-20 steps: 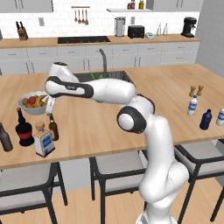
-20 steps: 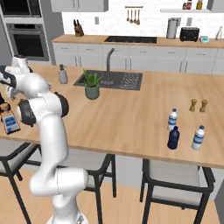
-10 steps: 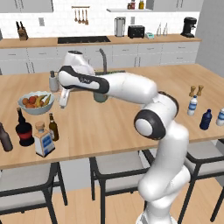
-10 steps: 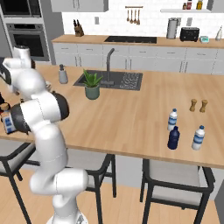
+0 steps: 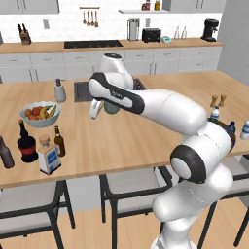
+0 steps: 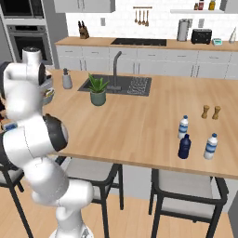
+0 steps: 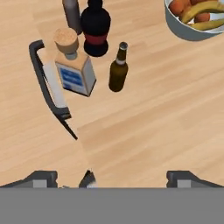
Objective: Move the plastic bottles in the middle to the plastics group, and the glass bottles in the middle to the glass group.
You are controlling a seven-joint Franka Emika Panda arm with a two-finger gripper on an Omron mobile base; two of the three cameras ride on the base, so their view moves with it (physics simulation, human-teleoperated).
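Hand view looks down on the desk (image 7: 144,127): square bottle (image 7: 74,70) with tan stopper and slim brown bottle (image 7: 118,68) stand upright just beside each other, next to the round-bellied black bottle (image 7: 95,30) and a plain dark one (image 7: 72,13) above it; both middle glass bottles appear already set with the glass group at the left end of the desk. Fruit bowl (image 7: 197,19) at top right

Left base view: same cluster, square bottle (image 5: 48,155), brown bottle (image 5: 59,141), black bottle (image 5: 26,143); gripper (image 5: 95,109) hangs over the desk, apart from them, near the sink. Fingers spread wide, nothing between them, touching nothing

Right base view: dark-blue bottle (image 6: 184,147) stands at the far right, between and just beside two white blue-labelled bottles (image 6: 183,127) (image 6: 211,146); judged it sits with the plastics already

Handling, judged:
- glass bottles: rigid, heavier, smooth, breakable if tipped; brown one slim and tall, easy to topple. Take at the body below the shoulder, not the neck
- square one: grip across flat faces
- blue bottle: light, slightly yielding; grip mid-body, gentle squeeze
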